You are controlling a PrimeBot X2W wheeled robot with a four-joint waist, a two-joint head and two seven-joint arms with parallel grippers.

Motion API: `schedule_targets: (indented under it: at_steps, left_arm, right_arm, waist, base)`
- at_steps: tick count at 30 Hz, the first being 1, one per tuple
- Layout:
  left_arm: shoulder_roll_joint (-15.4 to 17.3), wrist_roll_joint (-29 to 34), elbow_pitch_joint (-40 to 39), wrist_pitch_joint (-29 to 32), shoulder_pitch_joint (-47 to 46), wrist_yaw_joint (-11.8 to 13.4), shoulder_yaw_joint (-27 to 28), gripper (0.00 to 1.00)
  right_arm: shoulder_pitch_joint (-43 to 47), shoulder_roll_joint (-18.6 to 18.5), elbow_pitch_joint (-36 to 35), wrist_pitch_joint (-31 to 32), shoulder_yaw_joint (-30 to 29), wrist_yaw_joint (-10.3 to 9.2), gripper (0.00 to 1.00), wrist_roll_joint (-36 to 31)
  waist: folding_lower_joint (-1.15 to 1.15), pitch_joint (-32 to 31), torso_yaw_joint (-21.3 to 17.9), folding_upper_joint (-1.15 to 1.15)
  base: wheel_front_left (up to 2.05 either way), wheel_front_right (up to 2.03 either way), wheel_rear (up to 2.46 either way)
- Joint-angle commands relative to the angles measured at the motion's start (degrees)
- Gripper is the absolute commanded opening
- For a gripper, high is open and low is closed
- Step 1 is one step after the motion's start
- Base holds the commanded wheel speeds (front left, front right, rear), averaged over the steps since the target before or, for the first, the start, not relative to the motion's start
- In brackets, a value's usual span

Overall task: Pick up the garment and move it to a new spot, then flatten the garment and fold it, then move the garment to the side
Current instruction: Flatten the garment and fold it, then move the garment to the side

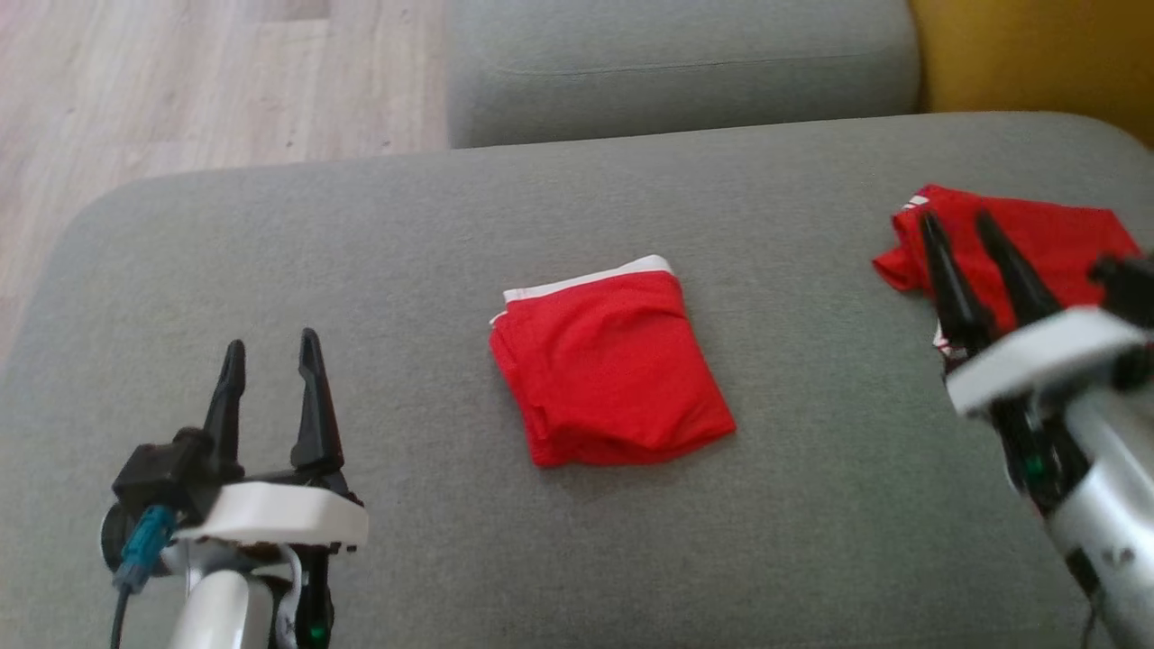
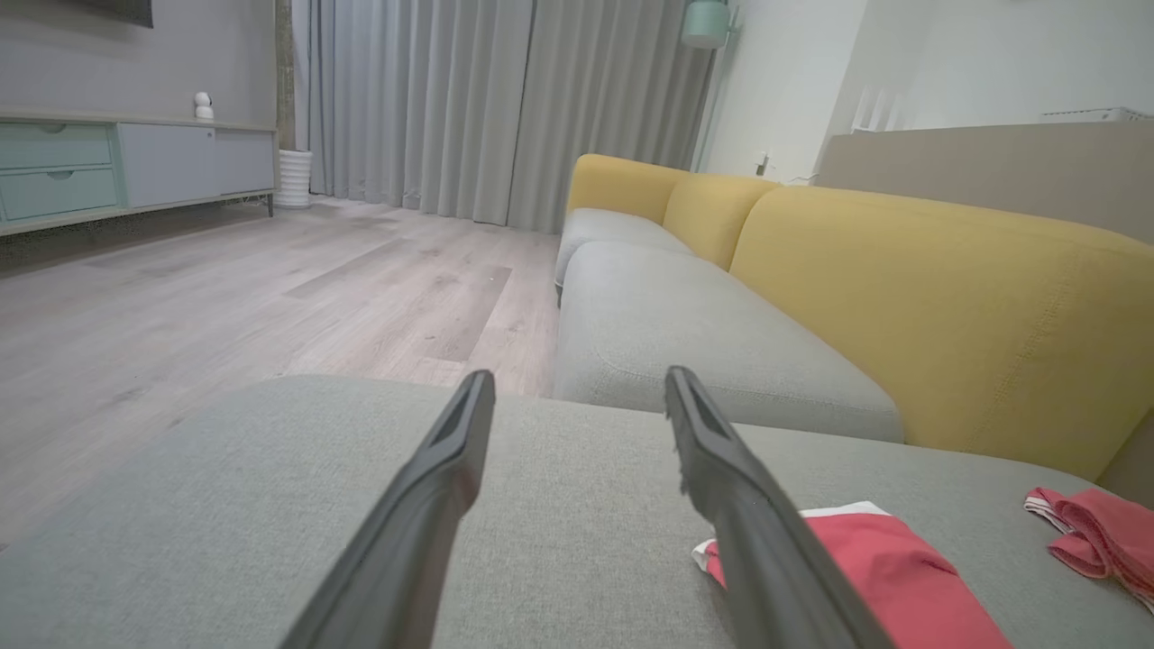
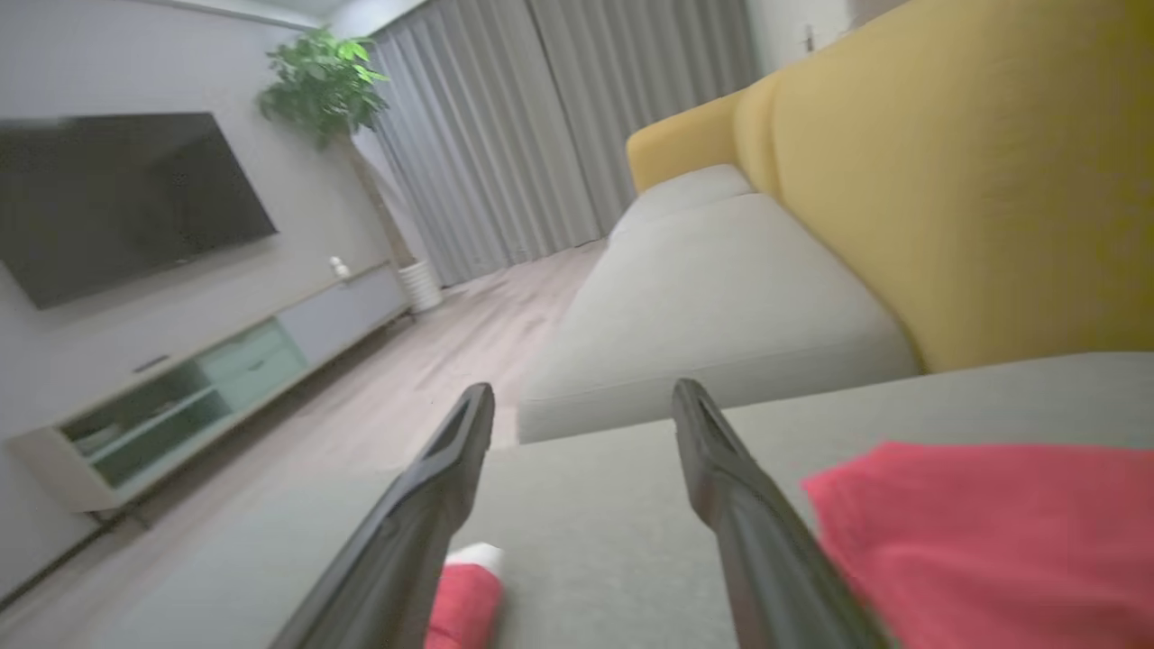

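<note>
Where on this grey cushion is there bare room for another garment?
Free: the wide stretch between the left gripper and the folded red garment, and the band behind it to the far edge of the cushion. Crowded: the right end, right gripper over the second red garment.

The head view looks steeply down from above onto the grey sofa seat, at middle range. The left wrist view sits low, just over that seat, facing along it toward the curtains. The right wrist view does likewise, rolled sideways. All three share the folded red garment.
</note>
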Motion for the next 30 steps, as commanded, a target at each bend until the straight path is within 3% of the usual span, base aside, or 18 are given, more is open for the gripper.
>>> schedule_targets:
  at_steps: [1,2,5,11,18,30]
  left_arm:
    - [1.07,0.77,-2.24,-0.70,-1.40,0.02,2.14,1.00]
    - [1.07,1.15,-2.18,-0.70,-1.07,-0.02,2.29,1.00]
    - [1.45,2.50,-1.73,-0.70,-0.68,-0.35,2.17,1.00]
    - [1.32,4.98,-1.06,-0.70,-0.20,-0.80,3.07,1.00]
    - [0.57,6.68,0.19,-0.70,0.71,-1.85,3.71,1.00]
    - [-0.59,7.79,0.72,-0.70,0.40,-2.41,3.73,1.00]
  right_arm:
    - [1.31,0.49,-0.50,-0.73,-2.71,-0.04,1.00,-4.64]
    - [3.80,2.12,-1.02,-0.75,-8.40,-0.04,1.00,-11.46]
    - [9.39,5.40,-4.12,-0.77,-15.41,-0.04,1.00,-21.89]
    - [19.48,13.05,-11.79,-0.78,-24.27,-0.04,1.00,-34.79]
    - [22.81,18.34,-14.43,-0.78,-28.14,-0.04,1.00,-40.96]
    - [22.80,19.32,-14.11,-0.78,-27.93,-0.04,1.00,-43.41]
  waist:
    - [0.00,-0.21,-0.73,0.00]
    - [0.00,-0.20,-1.02,0.00]
    - [0.00,-0.16,-1.18,0.00]
    - [0.00,0.21,-0.69,0.00]
    - [0.00,0.21,-0.10,0.00]
    - [0.00,0.32,1.67,0.00]
  base:
    - [0.00,0.00,0.00]
    - [0.00,0.00,0.00]
    - [0.00,0.00,0.00]
    - [0.00,0.00,0.00]
    - [0.00,0.00,0.00]
    - [0.00,0.00,0.00]
